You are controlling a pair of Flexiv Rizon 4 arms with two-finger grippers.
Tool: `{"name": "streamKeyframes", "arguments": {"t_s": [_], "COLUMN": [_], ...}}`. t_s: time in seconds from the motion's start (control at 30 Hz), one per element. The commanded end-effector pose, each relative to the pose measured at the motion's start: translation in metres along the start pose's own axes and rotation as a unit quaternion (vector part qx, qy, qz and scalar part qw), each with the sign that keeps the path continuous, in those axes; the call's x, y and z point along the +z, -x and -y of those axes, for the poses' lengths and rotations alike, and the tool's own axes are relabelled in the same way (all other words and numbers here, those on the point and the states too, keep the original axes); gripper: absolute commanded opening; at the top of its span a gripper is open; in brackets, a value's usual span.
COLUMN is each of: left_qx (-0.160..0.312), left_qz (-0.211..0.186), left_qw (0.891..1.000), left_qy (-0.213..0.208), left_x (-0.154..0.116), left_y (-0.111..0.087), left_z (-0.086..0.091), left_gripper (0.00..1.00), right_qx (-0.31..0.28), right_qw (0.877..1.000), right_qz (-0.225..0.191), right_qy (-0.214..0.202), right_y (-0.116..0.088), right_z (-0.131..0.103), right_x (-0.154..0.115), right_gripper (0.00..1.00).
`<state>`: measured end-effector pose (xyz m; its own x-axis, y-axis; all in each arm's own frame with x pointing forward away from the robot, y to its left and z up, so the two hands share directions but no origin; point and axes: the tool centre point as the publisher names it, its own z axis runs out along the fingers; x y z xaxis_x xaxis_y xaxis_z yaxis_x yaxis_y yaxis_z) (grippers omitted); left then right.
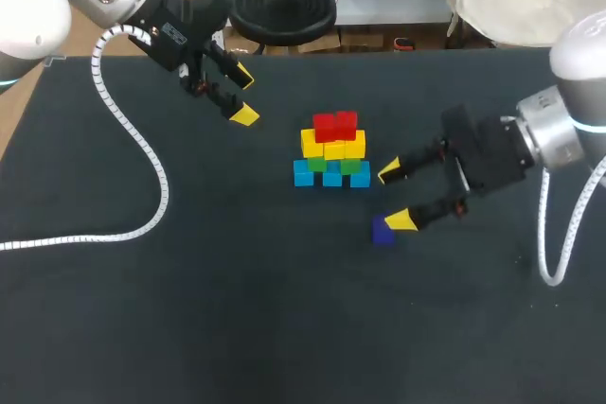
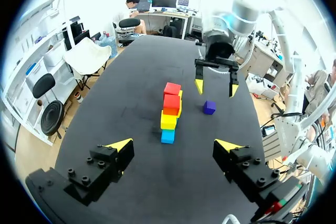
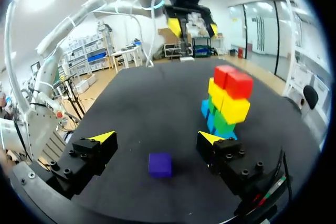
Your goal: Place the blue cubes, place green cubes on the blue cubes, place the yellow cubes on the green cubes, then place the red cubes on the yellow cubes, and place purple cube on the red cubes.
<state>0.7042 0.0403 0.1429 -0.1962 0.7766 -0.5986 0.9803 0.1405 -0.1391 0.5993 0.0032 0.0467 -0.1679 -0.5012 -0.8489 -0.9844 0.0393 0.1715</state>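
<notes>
purple cube (image 3: 159, 164) (black table (image 3: 137, 109))

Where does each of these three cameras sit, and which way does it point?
Head view: fixed above and behind the robot, looking down on the table; the left pincer and right pincer come in from the sides, flanking the cube stack.
Left wrist view: on the left wrist, looking out past its own pincer at the stack, right pincer beyond.
Right wrist view: on the right wrist, looking past its own pincer at the purple cube and stack.
Both wrist views share the stack, purple cube and the opposite pincer.
</notes>
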Motion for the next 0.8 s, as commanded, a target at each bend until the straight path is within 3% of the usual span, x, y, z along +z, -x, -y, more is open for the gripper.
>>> {"name": "streamKeyframes", "arguments": {"t_s": [0.03,0.33,0.8], "left_qx": [-0.001,-0.001,-0.001], "left_qz": [-0.002,-0.002,-0.002], "left_qw": [1.000,1.000,1.000], "left_qy": [0.001,0.001,0.001], "left_x": [0.000,0.000,0.000], "left_y": [0.000,0.000,0.000], "left_z": [0.001,0.001,0.001], "left_gripper": [1.00,1.00,1.00], "right_qx": [0.000,-0.035,-0.049], "right_qw": [1.000,0.999,0.998], "right_qz": [0.001,0.021,0.023], "right_qy": [-0.006,0.026,0.009], "right_y": [-0.011,-0.031,-0.023], "right_z": [-0.011,-0.003,0.006], "right_x": [-0.005,-0.006,-0.012], "right_gripper": [1.00,1.00,1.00]}}
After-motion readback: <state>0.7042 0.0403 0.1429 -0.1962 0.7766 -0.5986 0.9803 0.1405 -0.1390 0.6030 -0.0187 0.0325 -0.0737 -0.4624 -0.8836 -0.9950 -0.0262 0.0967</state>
